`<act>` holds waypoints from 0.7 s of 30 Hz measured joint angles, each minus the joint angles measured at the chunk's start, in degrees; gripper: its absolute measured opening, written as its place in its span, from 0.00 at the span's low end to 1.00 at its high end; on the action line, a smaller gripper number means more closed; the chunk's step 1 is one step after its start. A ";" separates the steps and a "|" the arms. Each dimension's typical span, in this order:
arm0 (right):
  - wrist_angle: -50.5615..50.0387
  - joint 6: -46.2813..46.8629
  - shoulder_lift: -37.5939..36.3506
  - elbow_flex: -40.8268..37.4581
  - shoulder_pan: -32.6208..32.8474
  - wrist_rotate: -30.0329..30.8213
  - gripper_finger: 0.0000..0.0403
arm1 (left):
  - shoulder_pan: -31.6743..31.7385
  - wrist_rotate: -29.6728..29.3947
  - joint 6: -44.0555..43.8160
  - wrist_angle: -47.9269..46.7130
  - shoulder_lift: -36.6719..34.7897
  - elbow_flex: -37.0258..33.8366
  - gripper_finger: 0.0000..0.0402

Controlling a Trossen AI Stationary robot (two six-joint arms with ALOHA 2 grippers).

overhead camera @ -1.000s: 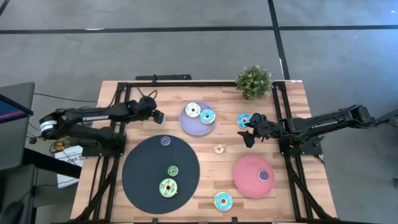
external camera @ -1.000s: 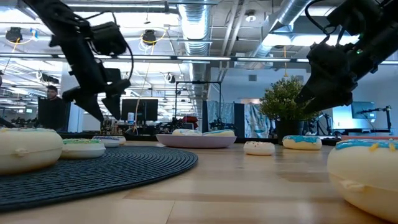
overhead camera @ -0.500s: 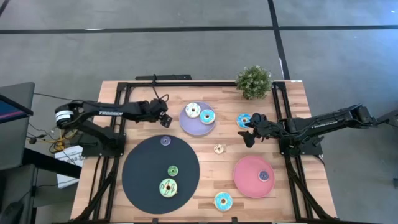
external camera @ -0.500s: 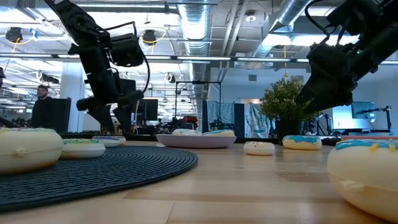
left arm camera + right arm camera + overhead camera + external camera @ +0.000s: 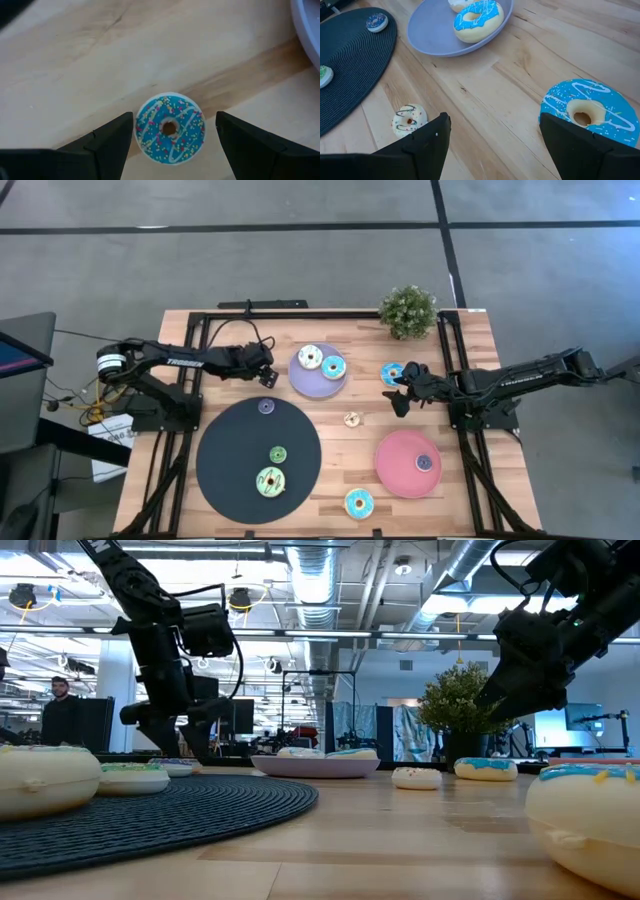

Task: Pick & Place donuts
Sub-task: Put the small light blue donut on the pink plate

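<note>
My left gripper (image 5: 266,373) is open and low over the wood between the black mat (image 5: 258,448) and the lavender plate (image 5: 318,383). In the left wrist view its fingers (image 5: 174,119) stand on either side of a small blue sprinkled donut (image 5: 170,128) that lies flat on the table. I see no touch. My right gripper (image 5: 400,394) is open and empty, raised next to a larger blue donut (image 5: 391,373), which also shows in the right wrist view (image 5: 587,112). A small cream donut (image 5: 352,419) lies mid-table.
The lavender plate holds a white donut (image 5: 309,357) and a blue one (image 5: 333,366). The mat carries a small purple (image 5: 266,407), a small green (image 5: 278,453) and a large green donut (image 5: 270,481). A pink plate (image 5: 400,470) holds a small donut (image 5: 423,462). A blue donut (image 5: 358,502) lies near the front edge, and a potted plant (image 5: 408,310) stands at the back.
My left gripper has gone toward the table's right edge, toward the lavender plate, and down close to the table. My right arm has kept still.
</note>
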 joint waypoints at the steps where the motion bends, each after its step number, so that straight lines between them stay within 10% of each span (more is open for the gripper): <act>1: 0.00 0.00 0.00 0.00 0.00 0.00 0.74 | -0.17 0.38 -0.04 -0.02 0.00 0.00 0.69; 21: 0.09 0.02 0.00 0.00 0.00 -0.11 0.74 | -2.76 -3.60 -0.97 0.45 -0.02 -1.42 0.69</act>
